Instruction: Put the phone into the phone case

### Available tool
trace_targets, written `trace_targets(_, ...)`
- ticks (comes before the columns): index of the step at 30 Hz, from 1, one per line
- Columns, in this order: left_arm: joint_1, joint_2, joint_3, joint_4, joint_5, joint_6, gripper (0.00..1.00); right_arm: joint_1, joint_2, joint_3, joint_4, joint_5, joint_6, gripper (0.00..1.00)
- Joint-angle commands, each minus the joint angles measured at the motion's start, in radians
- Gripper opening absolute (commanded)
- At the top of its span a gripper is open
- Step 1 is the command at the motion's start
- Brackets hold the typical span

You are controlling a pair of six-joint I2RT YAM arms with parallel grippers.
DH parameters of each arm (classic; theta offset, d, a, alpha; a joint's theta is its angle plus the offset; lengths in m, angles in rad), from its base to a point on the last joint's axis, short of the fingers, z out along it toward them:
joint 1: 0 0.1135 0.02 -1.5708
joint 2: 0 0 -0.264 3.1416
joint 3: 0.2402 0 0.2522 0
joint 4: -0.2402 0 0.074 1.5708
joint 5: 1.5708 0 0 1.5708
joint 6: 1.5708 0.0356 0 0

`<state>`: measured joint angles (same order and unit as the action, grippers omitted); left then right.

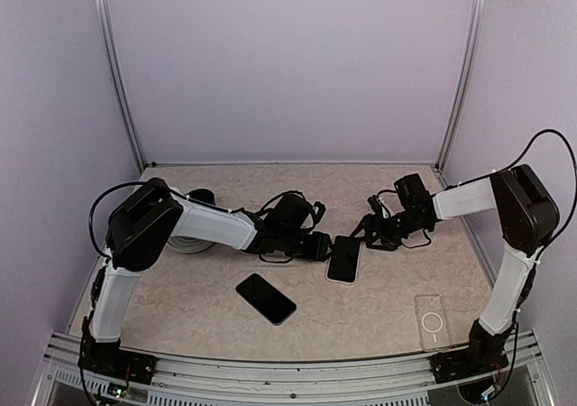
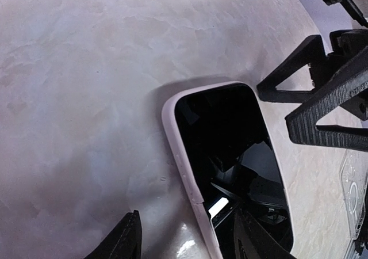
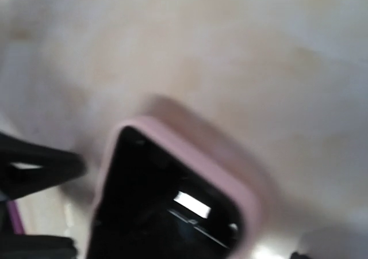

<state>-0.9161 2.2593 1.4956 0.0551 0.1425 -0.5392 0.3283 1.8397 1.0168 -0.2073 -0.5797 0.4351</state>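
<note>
Look to the middle of the worktop (image 1: 180,311). There you have the cased phone (image 1: 343,259), a dark-screened handset lying flat and face up in a pale pink shell, its long side running roughly from 12 to 6 o'clock in the top view.

Your left hand (image 1: 319,244) sits low at about 10 o'clock from it, jaws apart. In its own wrist view the two fingertips straddle one long edge of the phone, and the outer one stands clear of the pink rim (so nothing is pinched).

Your right hand (image 1: 360,235) is at about 1 o'clock from the same phone, just beside its far corner, with fingers spread and empty. Its own camera is blurred but shows the pink corner close below.

A bare phone (image 1: 266,299), black, lies alone at 8 o'clock from the cased one, turned at an angle. The clear case (image 1: 432,322), with a ring on its back, lies flat at 4 o'clock near the right arm's base, well apart from both phones.
</note>
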Motion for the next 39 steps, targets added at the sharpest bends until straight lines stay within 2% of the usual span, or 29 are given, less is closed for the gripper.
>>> trace_targets(1,-0.008,0.057,0.015,-0.022,0.064,-0.042,0.53,0.004,0.053,-0.096,0.136,-0.140,0.060,0.79)
trace_targets(5,-0.001,0.092,0.040,-0.051,0.084,-0.058,0.50,0.010,0.070,-0.142,0.204,-0.183,0.108,0.79)
trace_targets(11,0.025,0.112,0.030,-0.094,0.111,-0.078,0.41,0.076,0.109,-0.095,0.272,-0.232,0.161,0.79)
trace_targets(14,0.042,0.107,-0.027,-0.064,0.127,-0.103,0.37,0.096,0.098,-0.079,0.332,-0.270,0.209,0.79)
trace_targets(18,0.065,0.103,-0.069,-0.005,0.157,-0.131,0.36,0.131,0.091,-0.044,0.357,-0.294,0.245,0.77)
trace_targets(22,0.069,0.088,-0.108,0.052,0.174,-0.142,0.36,0.168,0.100,0.002,0.294,-0.253,0.226,0.67)
trace_targets(26,0.072,0.055,-0.132,0.076,0.168,-0.143,0.36,0.169,0.078,-0.009,0.327,-0.259,0.246,0.50)
trace_targets(30,0.082,0.051,-0.144,0.075,0.165,-0.159,0.40,0.173,0.033,-0.002,0.355,-0.300,0.269,0.49)
trace_targets(34,0.091,0.041,-0.155,0.060,0.134,-0.157,0.46,0.182,-0.014,0.033,0.273,-0.251,0.226,0.51)
trace_targets(39,0.093,0.029,-0.169,0.064,0.131,-0.165,0.53,0.184,0.018,0.032,0.282,-0.255,0.236,0.51)
